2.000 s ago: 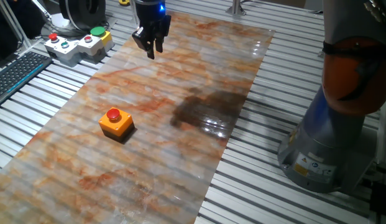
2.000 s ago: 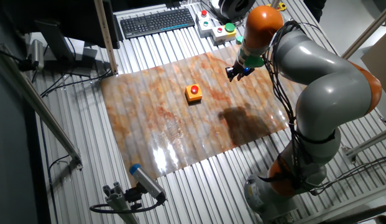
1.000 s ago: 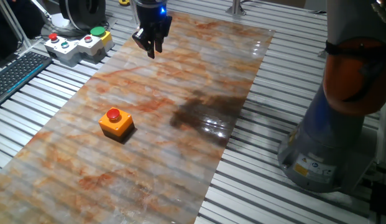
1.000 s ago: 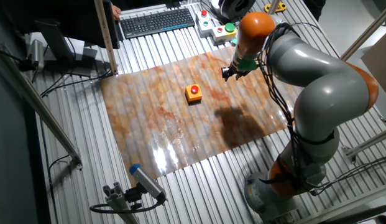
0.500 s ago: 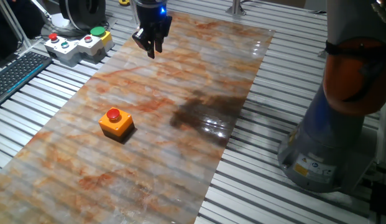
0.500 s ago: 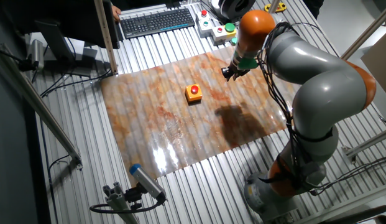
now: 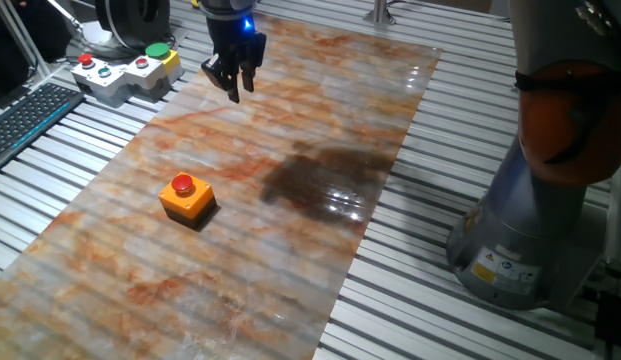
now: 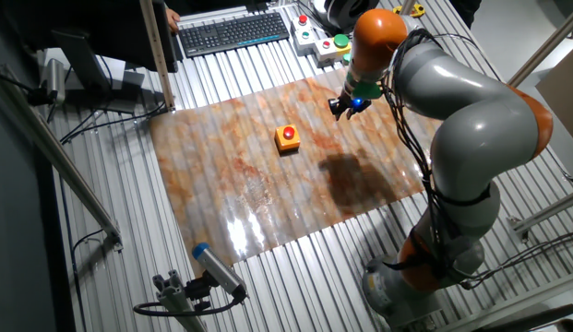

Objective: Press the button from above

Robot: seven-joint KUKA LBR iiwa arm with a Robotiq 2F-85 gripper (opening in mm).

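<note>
The button [image 7: 182, 184] is a small red cap on a square orange box [image 7: 187, 201], standing on the marbled mat toward its left side; in the other fixed view the button [image 8: 287, 133] sits near the mat's middle. My gripper [image 7: 233, 90] hangs above the far end of the mat with its dark fingers pointing down, well away from the button and touching nothing. From the other side the gripper [image 8: 342, 110] is to the right of the orange box [image 8: 287, 139]. The fingertips are a little apart, with nothing between them.
A grey-and-yellow control box [image 7: 126, 70] with red, blue and green buttons stands off the mat's far left corner, beside a keyboard [image 7: 20, 118]. The arm's base [image 7: 525, 235] fills the right side. A blue-tipped device is mounted on a post above the slatted table.
The gripper has shifted a little to the left over the far end of the mat, and its shadow on the mat moved left too. The button has not moved.
</note>
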